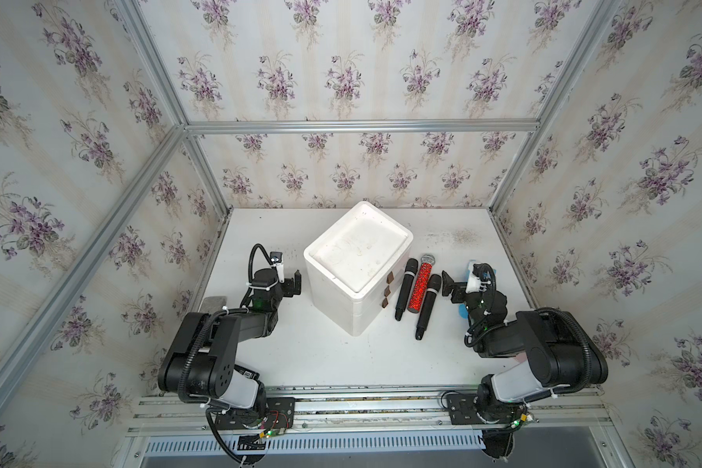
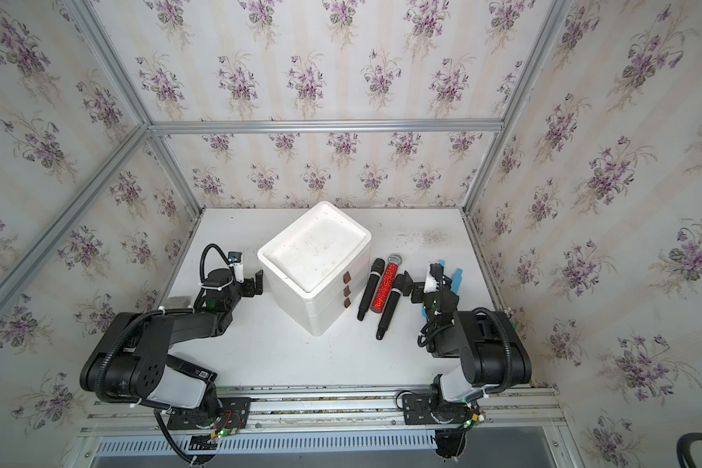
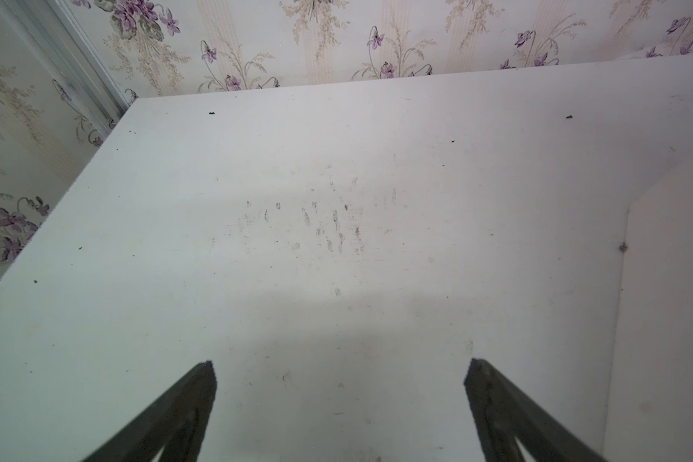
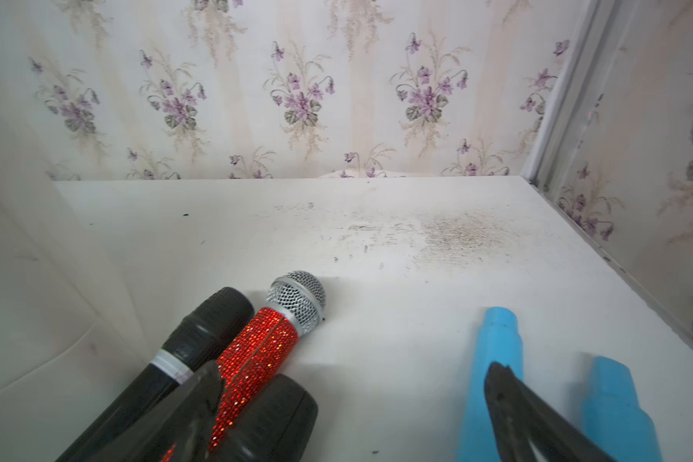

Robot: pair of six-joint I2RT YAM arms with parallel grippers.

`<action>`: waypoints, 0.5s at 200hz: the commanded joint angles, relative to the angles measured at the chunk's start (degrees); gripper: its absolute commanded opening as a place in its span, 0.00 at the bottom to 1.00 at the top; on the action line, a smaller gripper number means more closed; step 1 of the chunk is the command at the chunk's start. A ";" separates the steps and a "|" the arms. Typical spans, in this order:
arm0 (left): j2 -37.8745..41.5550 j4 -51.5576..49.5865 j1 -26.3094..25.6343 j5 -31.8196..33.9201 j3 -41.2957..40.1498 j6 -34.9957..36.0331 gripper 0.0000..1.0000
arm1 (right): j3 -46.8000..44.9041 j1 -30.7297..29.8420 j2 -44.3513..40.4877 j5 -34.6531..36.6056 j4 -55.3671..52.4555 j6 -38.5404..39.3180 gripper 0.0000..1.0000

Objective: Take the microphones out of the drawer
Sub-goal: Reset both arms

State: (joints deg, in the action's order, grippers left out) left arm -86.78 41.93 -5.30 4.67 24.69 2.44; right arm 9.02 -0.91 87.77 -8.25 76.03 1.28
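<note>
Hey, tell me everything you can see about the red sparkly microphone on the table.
The red microphone has a handle covered in glittering red beads, a silver collar and a silver mesh head. It lies flat on the white table, head toward the back wall, beside the white drawer unit, between a black microphone and a second black microphone, seemingly touching both. Nothing grips it.

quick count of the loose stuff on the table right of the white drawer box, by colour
matte black handheld microphones: 2
red glitter microphone with a silver mesh head: 1
light blue plastic pieces, partly hidden by the right arm in both top views: 2
total: 5
</note>
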 commanded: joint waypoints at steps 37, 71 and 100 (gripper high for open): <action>0.08 1.09 -0.06 0.47 -0.06 -0.05 0.99 | 0.27 0.11 -0.03 -3.18 3.26 1.79 1.00; 0.02 1.13 -0.06 0.44 -0.08 -0.06 0.99 | 3.13 0.04 0.24 8.40 -2.39 -2.79 1.00; -0.02 1.11 -0.06 0.43 -0.08 -0.12 0.99 | 2.95 0.12 0.19 7.70 -1.94 -2.49 1.00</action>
State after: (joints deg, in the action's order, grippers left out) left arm -86.78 41.93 -5.34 4.67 24.69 2.44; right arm 11.86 -0.73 87.90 -3.01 74.41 -0.51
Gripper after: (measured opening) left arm 0.993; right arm 0.998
